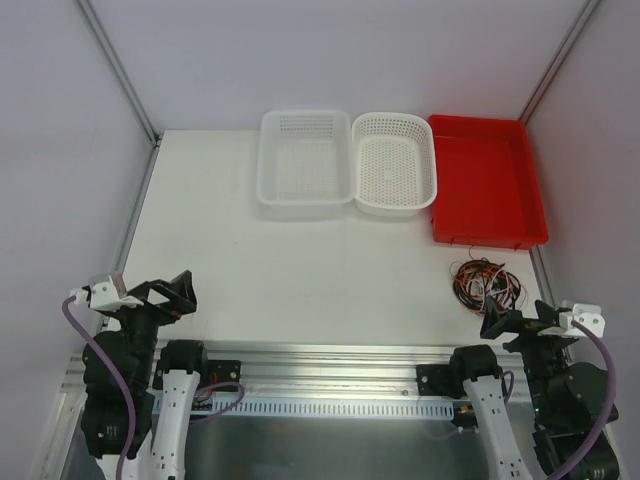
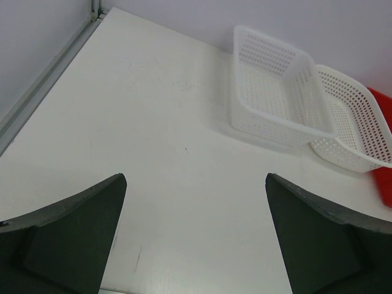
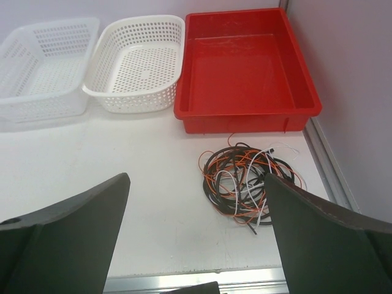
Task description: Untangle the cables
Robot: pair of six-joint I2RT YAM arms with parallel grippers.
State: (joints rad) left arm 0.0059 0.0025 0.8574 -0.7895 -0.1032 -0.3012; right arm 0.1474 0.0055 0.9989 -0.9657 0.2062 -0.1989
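Right gripper [image 3: 196, 182] is seen with jaws spread wide, nothing grasped. Cables [image 3: 245, 184] are found in one tangled black, orange and white heap on the table [image 3: 153, 171], just ahead of that gripper, right of its centre, near the red tray [image 3: 245, 116]. Left gripper [image 2: 196, 184] is likewise released, well apart from the heap.

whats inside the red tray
Nothing: the floor of the shallow red plastic tray is bare. The tangled black, orange and white cables lie outside, on the table before it. Only a strip behind its near wall is hidden.
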